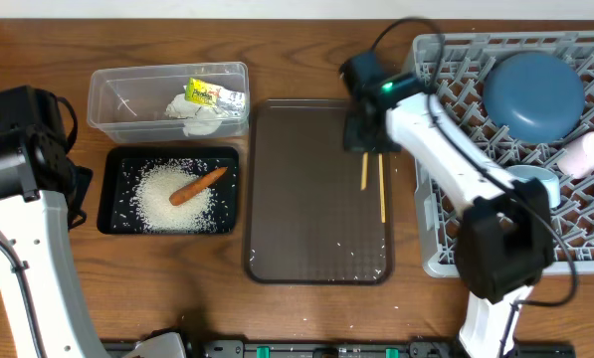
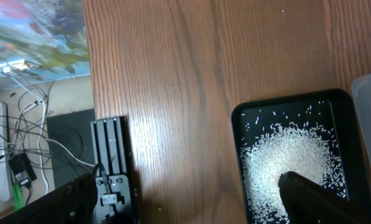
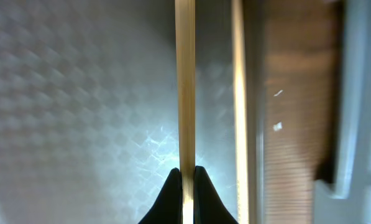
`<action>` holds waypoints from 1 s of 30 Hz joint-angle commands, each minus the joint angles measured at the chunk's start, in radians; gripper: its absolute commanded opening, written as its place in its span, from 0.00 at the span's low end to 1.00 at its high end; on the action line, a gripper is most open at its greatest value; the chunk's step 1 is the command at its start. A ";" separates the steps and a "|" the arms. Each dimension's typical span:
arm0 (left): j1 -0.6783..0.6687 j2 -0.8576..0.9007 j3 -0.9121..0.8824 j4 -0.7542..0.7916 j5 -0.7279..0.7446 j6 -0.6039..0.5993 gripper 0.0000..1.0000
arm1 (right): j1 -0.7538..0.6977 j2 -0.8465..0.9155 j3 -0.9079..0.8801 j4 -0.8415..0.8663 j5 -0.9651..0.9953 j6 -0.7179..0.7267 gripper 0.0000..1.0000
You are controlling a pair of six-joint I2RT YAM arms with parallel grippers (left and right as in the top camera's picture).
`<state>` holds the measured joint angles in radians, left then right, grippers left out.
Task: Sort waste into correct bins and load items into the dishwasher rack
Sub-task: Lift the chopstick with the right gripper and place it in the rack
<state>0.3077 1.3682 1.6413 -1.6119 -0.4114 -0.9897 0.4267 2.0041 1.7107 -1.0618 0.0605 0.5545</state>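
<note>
Idling the left gripper [image 2: 185, 180] over bare table just beside the black tray [image 2: 238, 162], fingers spread wide, gripping nothing. Pinching one chopstick [image 3: 185, 87] with the right gripper [image 3: 185, 182], tips closed on it at the very ends of the pads. Holding it clear of the surface. Leaving the second chopstick [image 3: 237, 93] loose just beside it, near the right edge of the brown tray [image 3: 79, 93].

Risking, by my read:
- a pivot or slip out of such a thin pinch while lifting
- snagging the long end on the rack [image 1: 431, 199] wall while crossing over
- nudging the loose stick, being that close

Checking containers:
- clear tub [image 1: 102, 109]: holding a yellow-green wrapper [image 1: 205, 93] and a crumpled tissue [image 1: 199, 119]
- black tray: holding a rice pile [image 1: 162, 199] with the carrot [image 1: 199, 185] on top
- brown tray: carrying only the loose stick and a few stray grains
- rack: seating a big blue bowl [image 1: 533, 91], a white cup [image 1: 585, 154] and a small light-blue cup [image 1: 533, 179]
</note>
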 commanded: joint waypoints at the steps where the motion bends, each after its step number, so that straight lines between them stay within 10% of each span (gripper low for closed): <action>1: 0.006 0.000 -0.002 -0.077 -0.023 0.006 0.95 | -0.080 -0.080 0.065 -0.022 0.010 -0.135 0.01; 11: 0.006 0.000 -0.002 -0.077 -0.023 0.006 0.95 | -0.329 -0.121 0.069 -0.100 -0.277 -0.578 0.01; 30: 0.006 0.000 -0.002 -0.077 -0.024 0.006 0.95 | -0.382 -0.119 -0.095 0.021 -0.101 -0.487 0.01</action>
<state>0.3077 1.3682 1.6413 -1.6119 -0.4114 -0.9897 0.0517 1.8854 1.6352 -1.0542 -0.0963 0.0246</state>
